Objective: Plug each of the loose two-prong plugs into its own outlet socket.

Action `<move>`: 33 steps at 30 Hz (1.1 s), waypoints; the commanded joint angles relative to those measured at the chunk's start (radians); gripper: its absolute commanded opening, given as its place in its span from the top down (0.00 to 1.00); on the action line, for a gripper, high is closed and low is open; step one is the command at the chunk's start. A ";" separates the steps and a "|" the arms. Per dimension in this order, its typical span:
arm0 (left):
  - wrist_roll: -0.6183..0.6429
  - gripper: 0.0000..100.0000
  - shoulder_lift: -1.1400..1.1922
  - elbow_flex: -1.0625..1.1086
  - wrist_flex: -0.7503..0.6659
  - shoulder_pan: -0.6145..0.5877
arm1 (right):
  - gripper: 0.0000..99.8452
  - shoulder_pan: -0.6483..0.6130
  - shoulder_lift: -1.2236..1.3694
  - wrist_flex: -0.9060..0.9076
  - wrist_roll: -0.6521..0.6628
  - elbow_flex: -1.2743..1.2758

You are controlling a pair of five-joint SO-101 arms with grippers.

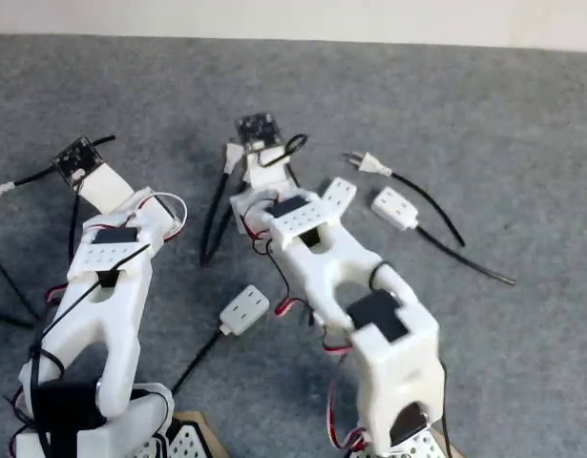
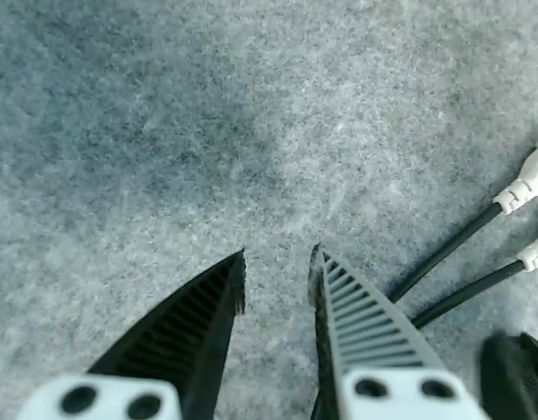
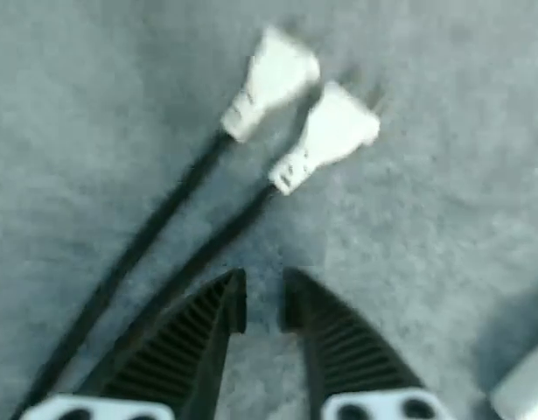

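Our left pincer (image 2: 277,262) hangs released and empty over bare worktop (image 2: 164,131). To its right, two plugs (image 3: 334,131) lie side by side ahead of our right pincer (image 3: 262,289), which is narrowly parted and holds nothing. Their long axes follow the cords (image 3: 164,219), with the prongs apparently facing away. No plug is seated yet, so we judge the next move is to grip one body crosswise.

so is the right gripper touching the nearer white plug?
Apart. Right wrist view shows a clear gap between the right gripper and the nearer white plug.
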 commanded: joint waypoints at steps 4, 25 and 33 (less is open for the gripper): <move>0.003 0.86 -0.002 -0.028 -0.003 -0.010 | 0.74 -0.008 0.082 -0.024 -0.078 -0.153; 0.003 0.86 -0.001 -0.027 -0.002 -0.010 | 0.84 -0.053 0.398 0.237 -0.301 -0.564; 0.003 0.86 -0.001 -0.027 0.002 -0.010 | 0.98 -0.068 0.634 0.631 -0.198 -1.009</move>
